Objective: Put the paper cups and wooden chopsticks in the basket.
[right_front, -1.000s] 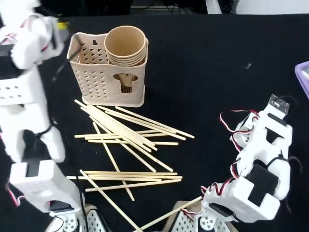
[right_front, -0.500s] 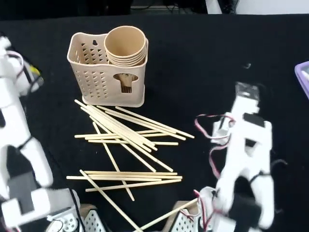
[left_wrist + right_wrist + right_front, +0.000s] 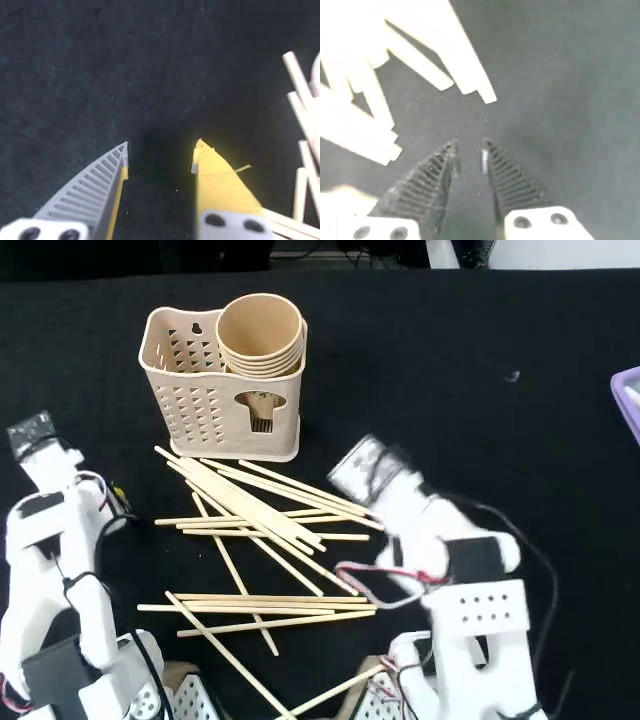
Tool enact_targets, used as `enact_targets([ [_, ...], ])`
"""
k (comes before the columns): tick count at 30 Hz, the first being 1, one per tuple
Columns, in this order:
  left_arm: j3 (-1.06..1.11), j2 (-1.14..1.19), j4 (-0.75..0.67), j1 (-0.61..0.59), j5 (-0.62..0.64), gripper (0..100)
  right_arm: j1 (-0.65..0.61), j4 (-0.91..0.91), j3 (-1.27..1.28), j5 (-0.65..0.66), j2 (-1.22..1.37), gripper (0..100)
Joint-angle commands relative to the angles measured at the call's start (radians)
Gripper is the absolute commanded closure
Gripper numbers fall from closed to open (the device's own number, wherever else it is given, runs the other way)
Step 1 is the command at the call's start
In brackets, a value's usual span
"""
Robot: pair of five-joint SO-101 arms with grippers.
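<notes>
wooden chopsticks (image 3: 260,530) lie scattered on the black desk (image 3: 480,360) in front of the basket (image 3: 200,400), and the stacked paper cups (image 3: 260,335) sit in one of its compartments. my left claw (image 3: 161,147) is about half open over bare desk beside the pile, holding nothing. my right claw (image 3: 469,145) is parted only slightly, empty, just off the chopstick ends.
</notes>
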Motion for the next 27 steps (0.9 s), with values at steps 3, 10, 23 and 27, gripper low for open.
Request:
enact_targets([
  [3, -0.004, -0.032, 0.026, 0.061, -0.114, 79, -0.008, -0.011, 0.058, 0.103, -0.031, 84.0],
  [10, -0.318, -0.087, 0.462, 0.113, -0.193, 78, 0.275, -0.153, 0.143, -0.014, -0.033, 84.0],
  [23, 0.022, -0.018, 0.002, 0.07, 0.063, 79, -0.233, -0.054, 0.097, -0.003, -0.031, 83.7],
  [27, 0.079, -0.018, -0.11, -0.016, 0.181, 79, -0.474, -0.215, 0.102, -0.226, 0.001, 83.6],
])
